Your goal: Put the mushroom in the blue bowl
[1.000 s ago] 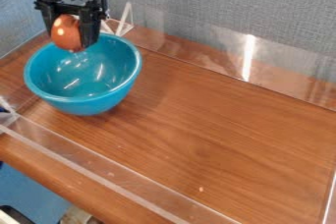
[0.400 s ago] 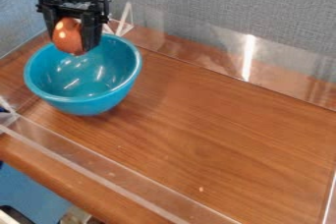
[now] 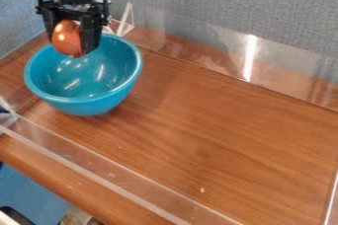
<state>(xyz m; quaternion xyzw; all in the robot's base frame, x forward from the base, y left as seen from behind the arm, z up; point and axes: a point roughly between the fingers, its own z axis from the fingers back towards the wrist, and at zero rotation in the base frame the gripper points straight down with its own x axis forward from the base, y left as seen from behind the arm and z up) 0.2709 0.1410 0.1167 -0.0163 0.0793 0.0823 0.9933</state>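
A wooden desk (image 3: 211, 120) with low clear walls along its edges filled most of the view, bare except at its far left corner. There sat the blue bowl (image 3: 83, 76), large, round and glossy turquoise, with deep smooth sides and nothing visible inside it. Above the bowl's far rim hung the black gripper (image 3: 70, 37), pointing straight down, its jaws closed narrowly on the mushroom (image 3: 66, 37).

The mushroom was small, egg-shaped and reddish-brown, with an orange sheen on its lit side; it looked smooth and rounded, far smaller than the bowl. It was held in the air over the far edge of the bowl rather than over its middle.

The likely risk was the release point: dropped from there, the rounded mushroom could strike the rim and bounce out toward the far wall, or roll on the slick inner side.
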